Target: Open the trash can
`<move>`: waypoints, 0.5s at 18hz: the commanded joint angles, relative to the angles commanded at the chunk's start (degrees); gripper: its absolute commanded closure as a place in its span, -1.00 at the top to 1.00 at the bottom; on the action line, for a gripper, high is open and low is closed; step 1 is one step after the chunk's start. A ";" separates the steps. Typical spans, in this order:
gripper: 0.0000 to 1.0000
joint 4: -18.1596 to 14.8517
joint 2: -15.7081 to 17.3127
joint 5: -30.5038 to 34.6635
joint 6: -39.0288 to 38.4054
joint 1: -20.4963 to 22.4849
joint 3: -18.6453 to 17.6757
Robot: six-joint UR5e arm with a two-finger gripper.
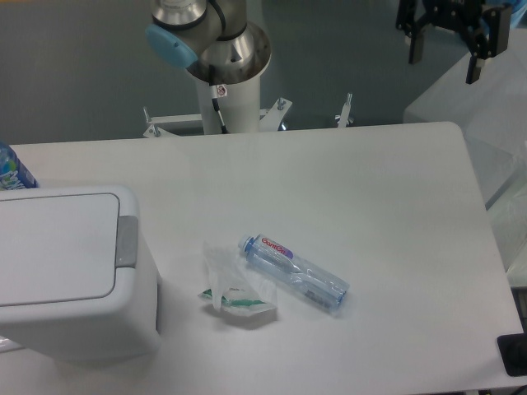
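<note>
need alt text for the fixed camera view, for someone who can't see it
A large white trash can with its flat lid shut sits at the left edge of a white table. To its right lie a crumpled clear wrapper and an empty plastic bottle on its side. The robot's end effector hangs open at the top right, far from the bin.

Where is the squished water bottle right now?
The water bottle lies on its side near the middle of the table, just right of a clear plastic wrapper, with the white trash can further left.
</note>
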 joint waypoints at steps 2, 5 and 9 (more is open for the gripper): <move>1.00 0.00 0.09 0.09 -0.17 -0.09 0.09; 1.00 0.00 0.35 -0.70 -4.80 -0.61 0.09; 1.00 3.41 -0.26 -4.12 -26.67 -6.40 -0.17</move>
